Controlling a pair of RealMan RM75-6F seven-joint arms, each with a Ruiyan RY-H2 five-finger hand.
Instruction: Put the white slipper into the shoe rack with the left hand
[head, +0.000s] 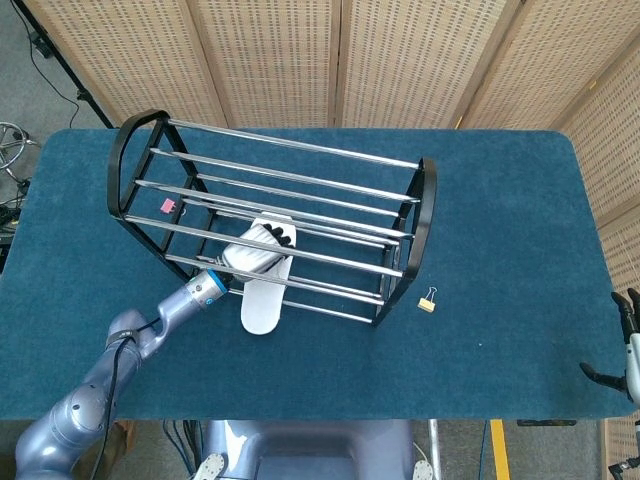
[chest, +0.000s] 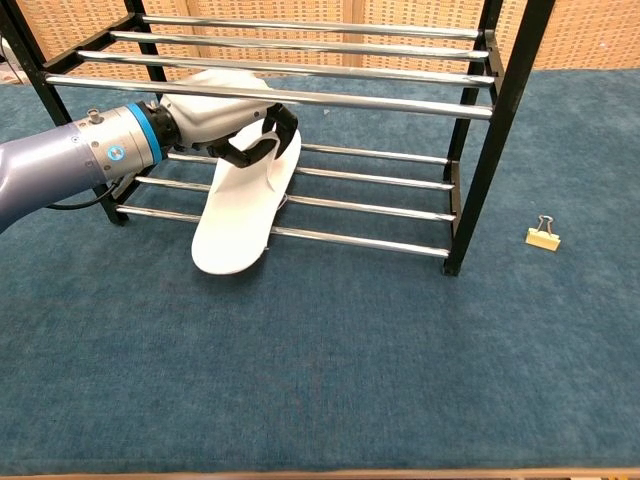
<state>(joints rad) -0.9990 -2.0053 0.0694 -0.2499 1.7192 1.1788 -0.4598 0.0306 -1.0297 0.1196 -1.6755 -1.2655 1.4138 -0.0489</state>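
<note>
My left hand (chest: 215, 115) (head: 255, 251) grips the white slipper (chest: 245, 205) (head: 263, 300) by its strap and toe end. The slipper lies lengthwise across the lower rails of the black and chrome shoe rack (chest: 470, 110) (head: 300, 215), toe under the upper front rail, heel (chest: 225, 257) sticking out over the blue carpet in front. The hand itself reaches in under the top front rail. My right hand (head: 628, 345) shows only at the far right edge of the head view, fingers spread, holding nothing.
A small gold binder clip (chest: 542, 234) (head: 428, 299) lies on the carpet just right of the rack's right end frame (chest: 505, 95). A pink tag (head: 167, 205) sits at the rack's left end. Wicker screens stand behind the table.
</note>
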